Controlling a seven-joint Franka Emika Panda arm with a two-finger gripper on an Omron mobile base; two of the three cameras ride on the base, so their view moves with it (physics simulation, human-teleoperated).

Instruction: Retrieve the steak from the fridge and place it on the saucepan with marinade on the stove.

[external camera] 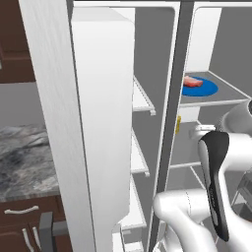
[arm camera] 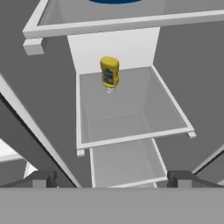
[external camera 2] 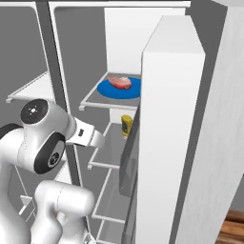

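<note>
Steak [external camera: 193,81] lay on a blue plate [external camera: 206,88] on a high shelf [external camera 2: 93,101] inside the fridge [external camera: 110,133]. Both fridge doors stood open, and the inside was white and grey with several shelves. On the shelf below the plate stood a yellow bottle [arm camera: 109,72], upside down on its cap, near the back wall. Left of the fridge was a grey stone counter [external camera: 24,157] with dark brown cupboards [external camera: 19,224] under it. A strip of brown wood floor [external camera 2: 231,228] showed at the right. The gripper [arm camera: 113,178] had its two dark tips spread wide apart and held nothing. It pointed into the fridge, below the plate's shelf and well apart from the steak. In the hand view the plate was cut off at the top edge. The label on the bottle was too small to read. The right door [external camera 2: 169,133] hid part of the plate in the right base view.
</note>
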